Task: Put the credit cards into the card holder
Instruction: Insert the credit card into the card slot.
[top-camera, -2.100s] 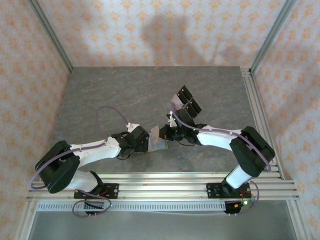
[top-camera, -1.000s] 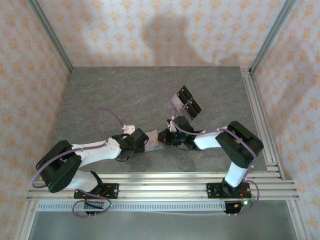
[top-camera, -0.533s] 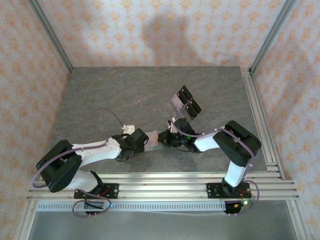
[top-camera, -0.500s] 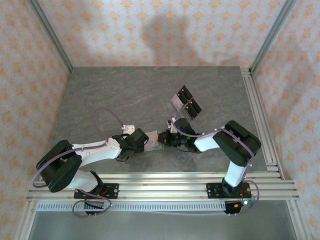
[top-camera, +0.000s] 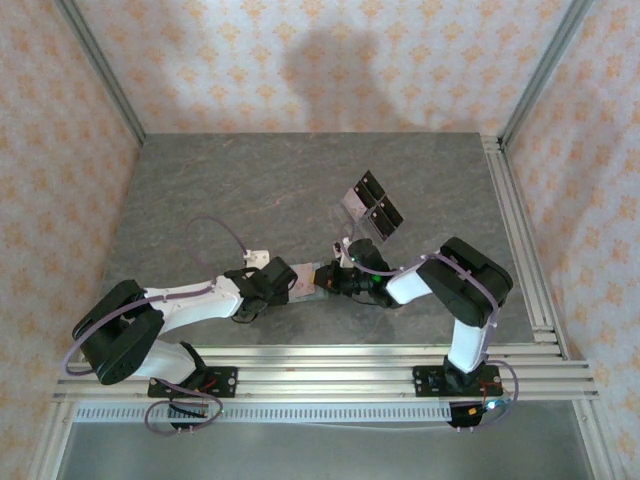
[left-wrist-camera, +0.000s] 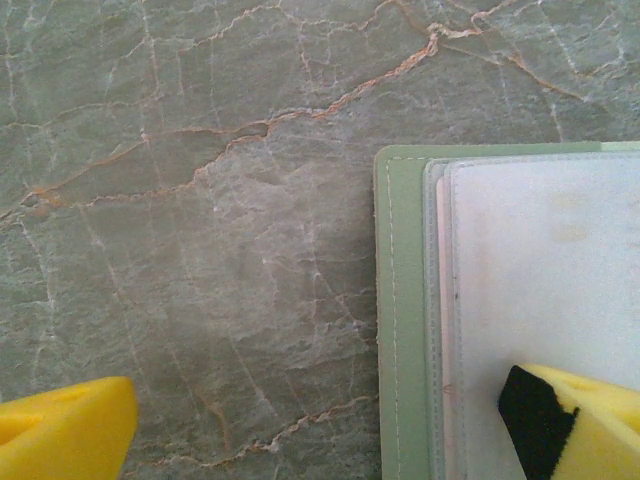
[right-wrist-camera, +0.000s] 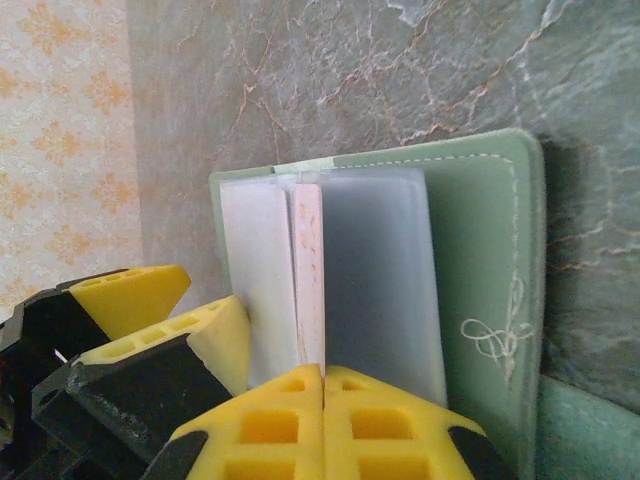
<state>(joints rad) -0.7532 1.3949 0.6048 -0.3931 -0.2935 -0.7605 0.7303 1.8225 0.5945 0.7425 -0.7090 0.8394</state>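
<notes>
Insertion step is being logged. A credit card (right-wrist-camera: 308, 270) is being pinched edge-on in the fully closed right gripper (right-wrist-camera: 322, 385) and fed between the sleeves of the card holder (right-wrist-camera: 480, 250), which is lying open on the table (right-wrist-camera: 400, 70) at frame centre. The left gripper (left-wrist-camera: 315, 415) is being held wide apart, grasping nothing, with one finger (left-wrist-camera: 590, 420) resting on the holder's inner leaf. A straight push deeper is judged to be needed next. The pocket mouth is hard to make out, and the holder's lower edge is being cut off.

I work in a lab test cell — my bench (top-camera: 250, 180) is a grey marbled slab, boxed in by aluminium posts (top-camera: 100, 70) and patterned orange panels (top-camera: 300, 60), my arms (top-camera: 190, 298) bolted to slotted rails (top-camera: 330, 362).
</notes>
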